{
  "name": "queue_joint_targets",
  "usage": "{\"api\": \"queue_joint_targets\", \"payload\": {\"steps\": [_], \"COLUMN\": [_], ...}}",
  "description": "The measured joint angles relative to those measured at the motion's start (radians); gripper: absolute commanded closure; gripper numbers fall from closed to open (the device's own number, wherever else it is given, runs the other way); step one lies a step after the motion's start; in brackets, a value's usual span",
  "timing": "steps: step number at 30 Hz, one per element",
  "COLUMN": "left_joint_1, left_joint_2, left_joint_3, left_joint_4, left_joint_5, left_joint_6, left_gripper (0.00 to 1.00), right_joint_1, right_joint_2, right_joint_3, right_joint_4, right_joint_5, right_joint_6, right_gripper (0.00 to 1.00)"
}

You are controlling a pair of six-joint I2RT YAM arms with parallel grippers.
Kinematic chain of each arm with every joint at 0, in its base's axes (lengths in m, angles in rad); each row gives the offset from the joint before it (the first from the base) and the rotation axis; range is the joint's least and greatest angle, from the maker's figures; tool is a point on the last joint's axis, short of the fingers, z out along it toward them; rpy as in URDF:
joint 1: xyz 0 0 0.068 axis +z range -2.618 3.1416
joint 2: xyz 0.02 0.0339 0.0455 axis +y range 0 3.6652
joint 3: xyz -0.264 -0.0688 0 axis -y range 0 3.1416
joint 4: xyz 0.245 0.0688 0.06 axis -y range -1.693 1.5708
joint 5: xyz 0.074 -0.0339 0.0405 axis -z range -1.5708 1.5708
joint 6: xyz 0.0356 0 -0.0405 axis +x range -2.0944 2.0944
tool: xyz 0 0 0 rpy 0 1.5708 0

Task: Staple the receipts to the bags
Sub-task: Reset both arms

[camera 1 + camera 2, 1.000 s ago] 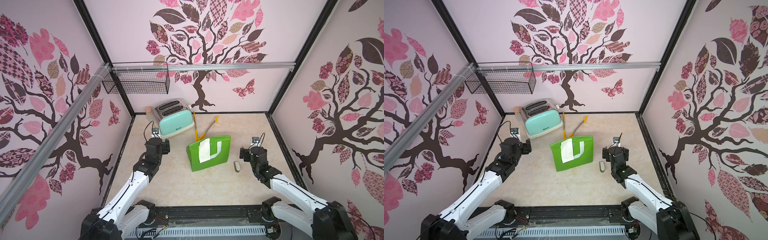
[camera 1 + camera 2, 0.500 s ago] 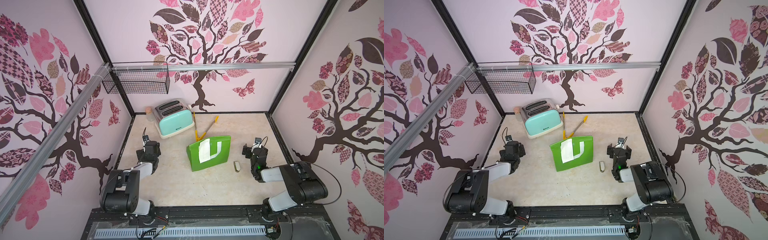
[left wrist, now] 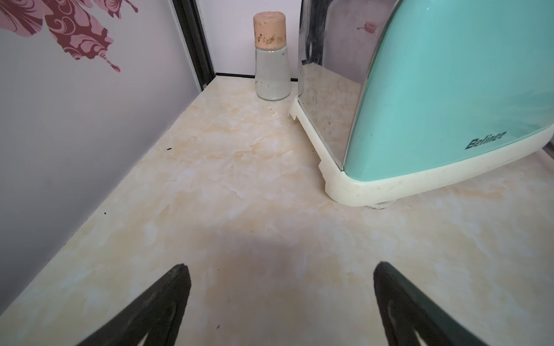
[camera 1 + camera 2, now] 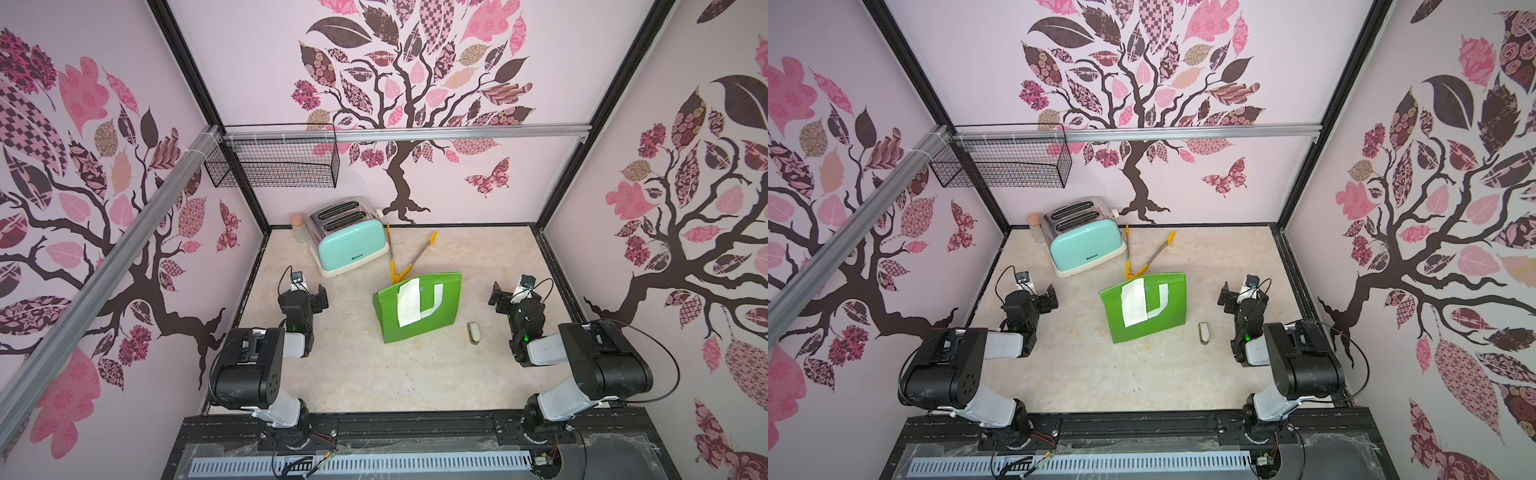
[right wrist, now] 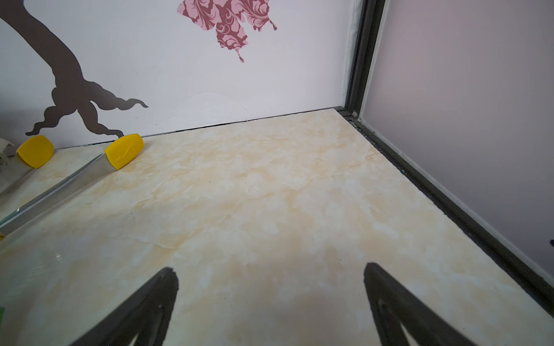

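Now, going from left to right, the left gripper point(image 3: 280, 269) is sitting low over the table point(image 4: 353, 365) near the left wall, its jaws spreading to their widest with nothing between them; 1 second ago they were narrower and the arm was reaching out over the table, whereas now it is folding back onto its base. Its wrist camera is facing a cork-topped shaker point(image 3: 271, 60) and the mint toaster point(image 3: 449, 99), both well apart from the fingers. Right of the toaster, yellow-tipped tongs point(image 4: 411, 262) are lying with their hinge end touching the far edge of the green bag point(image 4: 451, 316). The bag is lying flat mid-table, and the receipt point(image 4: 408, 301) is resting on its left half, overlapping 1 leg of the white handle; neither has shifted. Just right of the bag, a small pale object point(image 4: 473, 332), probably the stapler, is lying untouched. The right gripper point(image 5: 269, 269) is likewise pulling back toward the right wall, jaws fully wide and gripping nothing. Both arms retreating suggests they are parking; whether a staple is already holding the receipt is too small to tell.
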Motion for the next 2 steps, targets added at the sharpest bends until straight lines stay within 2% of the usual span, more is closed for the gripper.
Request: {"api": "queue_joint_targets", "payload": {"steps": [2], "left_joint_1": [0.000], "left_joint_2": [0.000], "left_joint_3": [0.000], "left_joint_4": [0.011], "left_joint_5": [0.008], "left_joint_6": [0.000], "left_gripper": [0.02], "right_joint_1": [0.000], "right_joint_2": [0.000], "right_joint_3": [0.000], "right_joint_4": [0.002], "right_joint_5": [-0.003], "right_joint_6": [0.000], "right_gripper": [0.00]}}
